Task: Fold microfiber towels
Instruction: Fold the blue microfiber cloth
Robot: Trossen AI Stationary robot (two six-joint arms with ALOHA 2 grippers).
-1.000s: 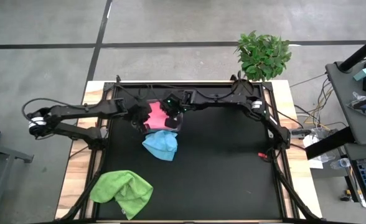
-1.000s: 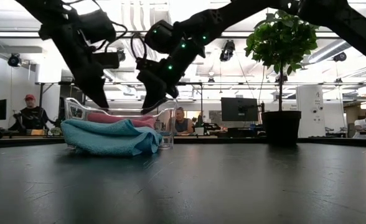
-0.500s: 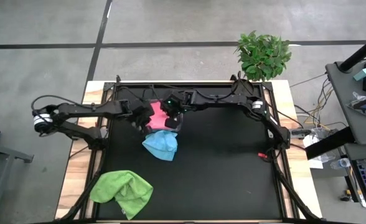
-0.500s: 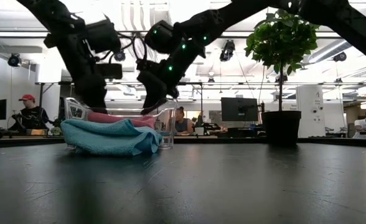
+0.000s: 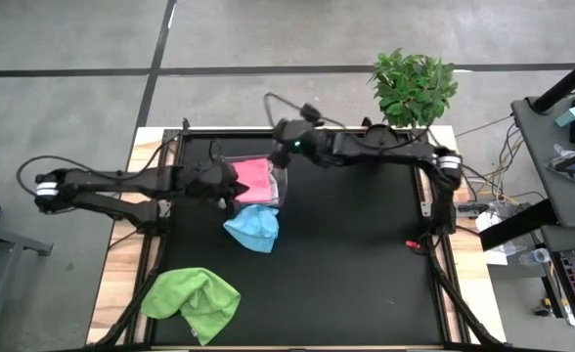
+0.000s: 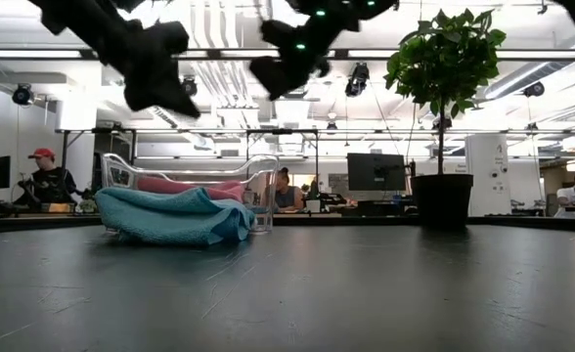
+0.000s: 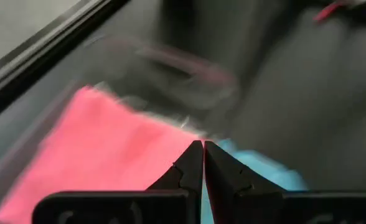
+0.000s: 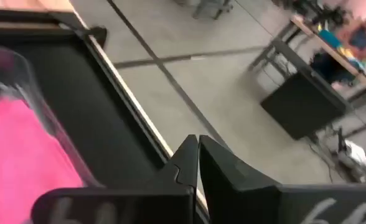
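A pink towel [image 5: 253, 180] lies in a clear plastic tub [image 5: 280, 186] at the table's far middle; it also shows in the low view [image 6: 185, 184]. A light blue towel [image 5: 252, 227] lies crumpled on the table against the tub's near side. A lime green towel [image 5: 192, 301] lies bunched at the near left. My left gripper [image 5: 231, 186] hangs shut above the tub's left part, its tips [image 7: 203, 144] over the pink and blue cloth. My right gripper [image 5: 284, 137] is shut, raised beyond the tub's far right corner, pointing toward the far edge [image 8: 197, 140].
A potted plant [image 5: 413, 86] stands at the far right corner. Black frame rails [image 5: 156, 235] run along the table's sides. A small red thing [image 5: 412, 244] lies by the right rail. People sit in the room beyond [image 6: 48, 181].
Both shut grippers have risen out of the tub. My right gripper went up and toward the far edge and tipped closer to level. My left gripper lifted above the tub's left part. The pink towel stays in the tub; the blue and green towels have not moved.
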